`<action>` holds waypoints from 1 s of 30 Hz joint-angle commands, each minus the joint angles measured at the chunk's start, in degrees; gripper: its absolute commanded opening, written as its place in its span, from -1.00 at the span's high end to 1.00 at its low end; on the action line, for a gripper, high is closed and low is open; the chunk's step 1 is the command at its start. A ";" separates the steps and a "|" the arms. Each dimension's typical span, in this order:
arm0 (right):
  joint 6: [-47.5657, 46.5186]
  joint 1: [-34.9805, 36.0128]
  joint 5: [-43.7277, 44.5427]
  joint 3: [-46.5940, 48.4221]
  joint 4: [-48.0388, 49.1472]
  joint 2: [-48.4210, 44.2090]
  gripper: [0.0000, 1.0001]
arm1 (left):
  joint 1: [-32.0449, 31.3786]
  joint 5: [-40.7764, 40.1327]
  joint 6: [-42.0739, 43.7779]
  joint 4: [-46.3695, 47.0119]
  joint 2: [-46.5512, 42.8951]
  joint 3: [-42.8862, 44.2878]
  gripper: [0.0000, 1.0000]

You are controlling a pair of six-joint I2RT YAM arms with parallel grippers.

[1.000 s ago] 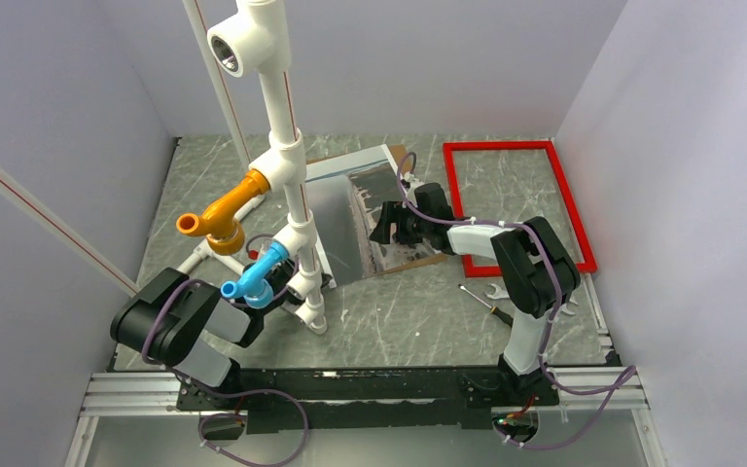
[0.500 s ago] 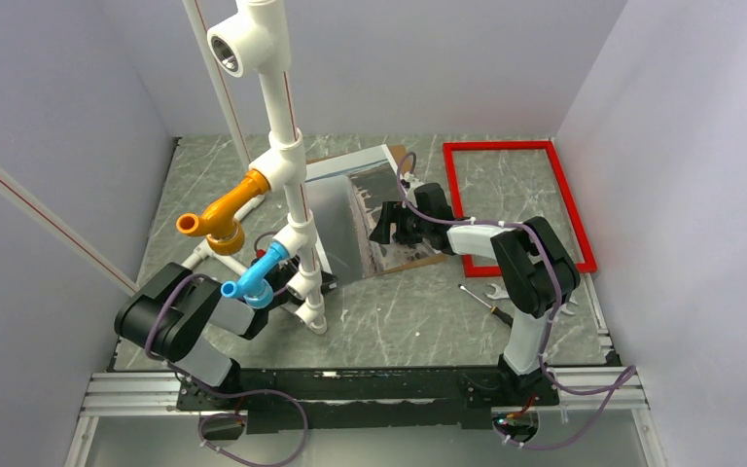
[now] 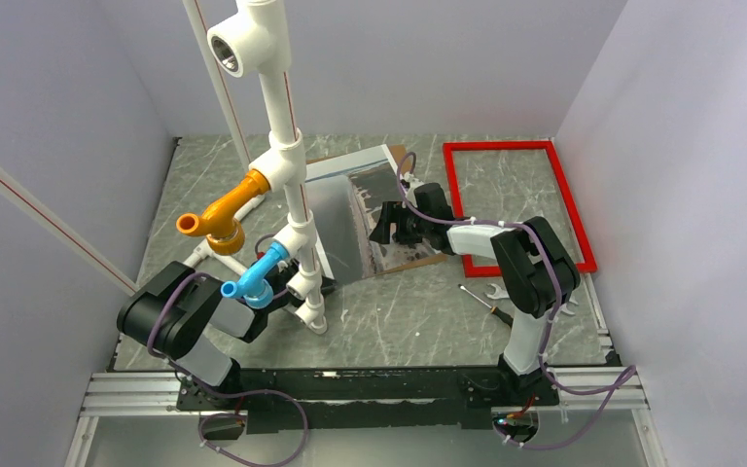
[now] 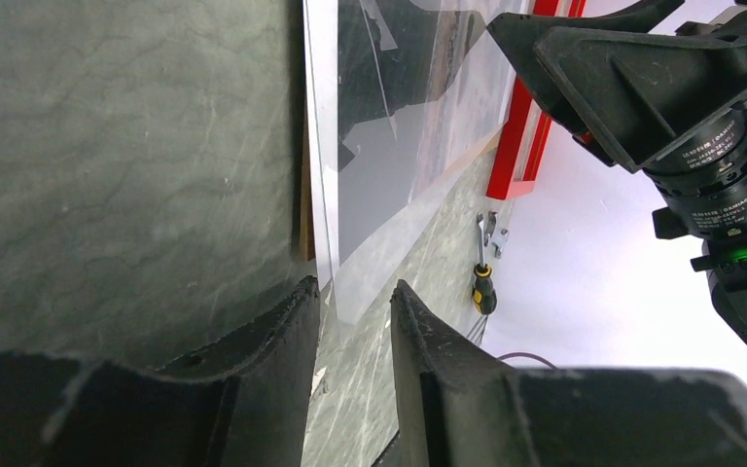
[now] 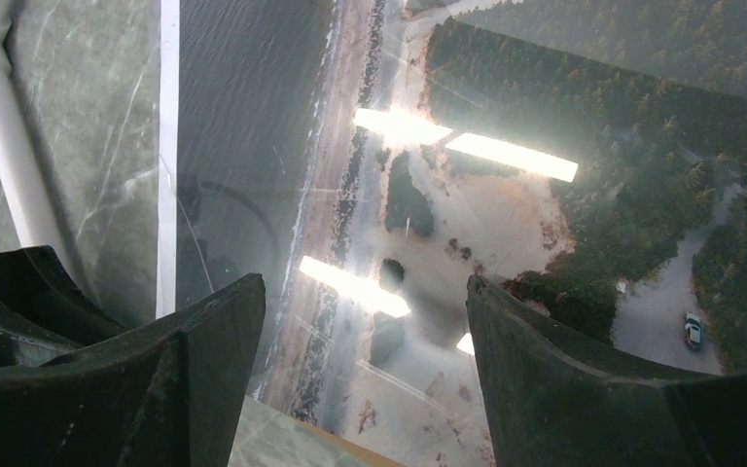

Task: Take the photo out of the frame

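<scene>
Left claw has edged in, lower left, narrowly parted at the photo (right claw hovers wide above), so a pinch looks close.

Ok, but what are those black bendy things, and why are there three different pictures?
They are two robot arms, the left arm and the right arm, bolted to a table. Each ends in two-finger jaws. One picture looks down from above. The other two come from little cameras on each wrist, so you see the jaws up close. On the table are a photo of a coast, an empty red frame, a screwdriver and a white pipe stand. The right jaws hang wide open over the photo. The left jaws sit a little apart at the photo's edge. Neither seems to grip anything.
</scene>
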 commanded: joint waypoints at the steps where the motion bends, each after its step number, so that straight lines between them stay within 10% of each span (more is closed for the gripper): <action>1: -0.20 0.70 -0.36 -0.20 -3.99 2.00 -0.56 | -0.28 1.01 -0.08 3.59 -1.57 0.19 0.26; 30: -0.29 0.79 -0.64 -0.20 -3.95 1.89 -0.57 | -0.33 -5.09 0.90 5.47 0.08 1.11 0.57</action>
